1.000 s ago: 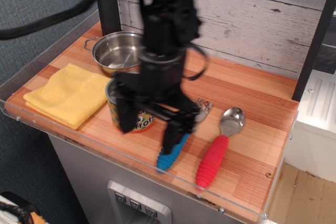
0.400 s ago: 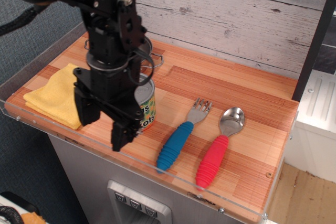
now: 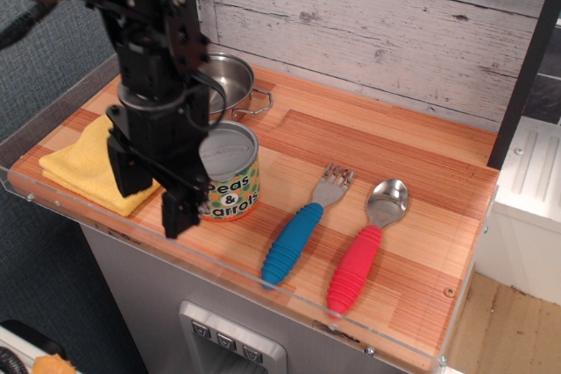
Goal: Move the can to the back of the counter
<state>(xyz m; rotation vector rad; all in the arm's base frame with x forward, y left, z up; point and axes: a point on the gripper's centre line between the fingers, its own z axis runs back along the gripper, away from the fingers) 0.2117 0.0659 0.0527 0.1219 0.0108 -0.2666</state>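
Can at the front left of the bench, arm's fingers spread beside it.

The can stands upright near the bench front edge, label "Peas & Carrots" facing the camera. The fingers are apart, gripping nothing, at the can's 9 o'clock, over a yellow cloth. A steel pot sits at the can's 12 o'clock; a blue-handled fork and red-handled spoon lie at 3 o'clock.
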